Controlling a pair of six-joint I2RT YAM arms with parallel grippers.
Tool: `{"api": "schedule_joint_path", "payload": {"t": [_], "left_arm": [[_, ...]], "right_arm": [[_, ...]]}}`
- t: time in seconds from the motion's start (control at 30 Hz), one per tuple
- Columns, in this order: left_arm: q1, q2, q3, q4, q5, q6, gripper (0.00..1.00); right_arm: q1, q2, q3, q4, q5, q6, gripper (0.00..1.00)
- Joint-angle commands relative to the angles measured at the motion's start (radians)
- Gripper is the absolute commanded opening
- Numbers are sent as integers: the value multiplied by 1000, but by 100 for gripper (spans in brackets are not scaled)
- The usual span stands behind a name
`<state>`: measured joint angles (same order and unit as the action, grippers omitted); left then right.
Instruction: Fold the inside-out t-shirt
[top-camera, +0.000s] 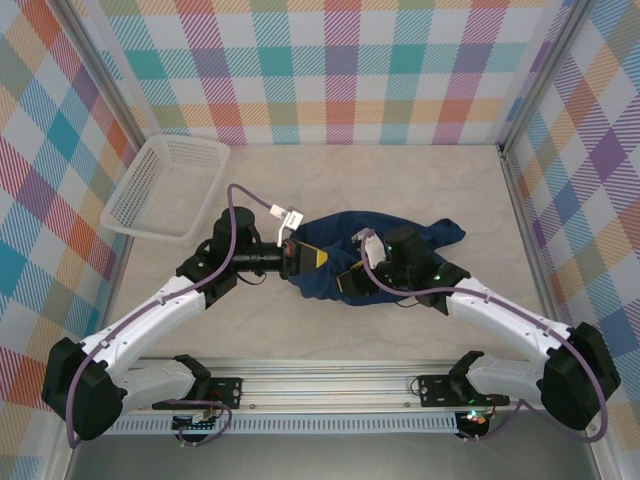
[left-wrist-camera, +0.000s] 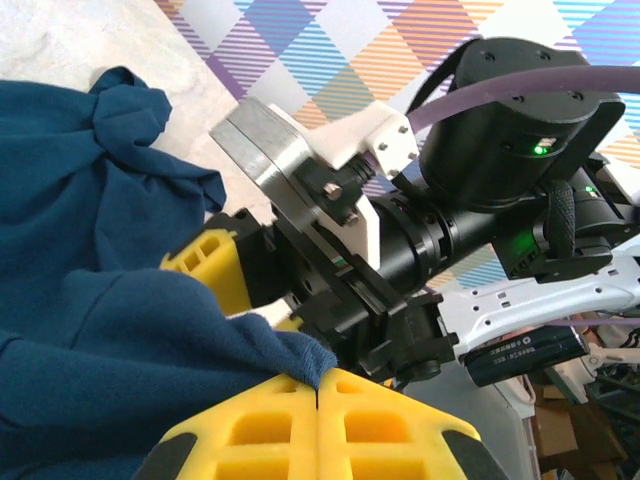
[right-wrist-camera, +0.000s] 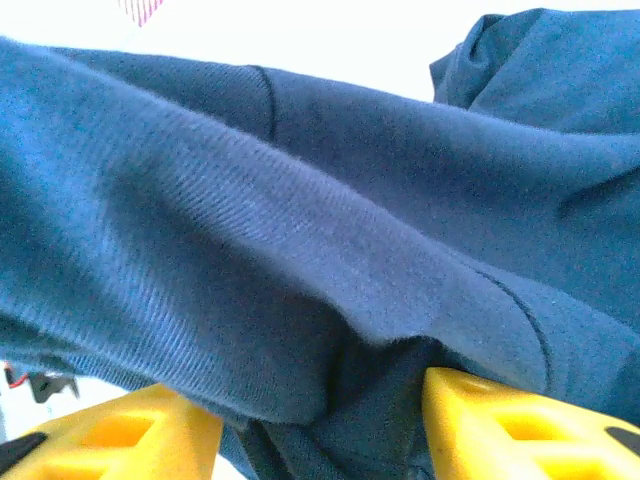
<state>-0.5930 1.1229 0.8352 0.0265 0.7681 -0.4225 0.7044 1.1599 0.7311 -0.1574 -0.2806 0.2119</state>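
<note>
Inside-out t-shirt (top-camera: 345, 232) bunched mid-table, left gripper (left-wrist-camera: 317, 388) shut on its edge, right gripper (right-wrist-camera: 325, 400) parted around cloth, basket (top-camera: 165, 185) well apart

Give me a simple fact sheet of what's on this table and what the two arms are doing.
Garment: dark navy blue cotton t-shirt, crumpled mid-table, not folded yet
Left fingers: yellow, closed together on an edge of the shirt
Right fingers: yellow, apart with a fold of the shirt between them; grip unclear
Container: white plastic mesh basket, far left corner, apart from the shirt
Surface: pale marbled tabletop
</note>
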Motion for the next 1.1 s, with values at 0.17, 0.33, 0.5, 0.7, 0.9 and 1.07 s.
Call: {"api": "schedule_joint_path", "payload": {"t": [0.17, 0.33, 0.5, 0.7, 0.9, 1.07], "left_arm": [[9, -1, 30, -26, -8, 30, 0], [10, 5, 30, -33, -4, 41, 0], [10, 3, 33, -37, -3, 41, 0], [10, -6, 36, -49, -16, 42, 0], [11, -5, 40, -63, -21, 53, 0], [40, -25, 27, -58, -86, 36, 0]], "right_arm": [[-13, -46, 52, -24, -30, -111, 56], [-37, -60, 55, -49, -51, -144, 50], [-37, 29, 97, -8, -110, -158, 46], [-37, 76, 90, 31, -166, -166, 52], [-37, 118, 72, 100, -197, -150, 38], [-69, 67, 102, -8, -253, -150, 0]]}}
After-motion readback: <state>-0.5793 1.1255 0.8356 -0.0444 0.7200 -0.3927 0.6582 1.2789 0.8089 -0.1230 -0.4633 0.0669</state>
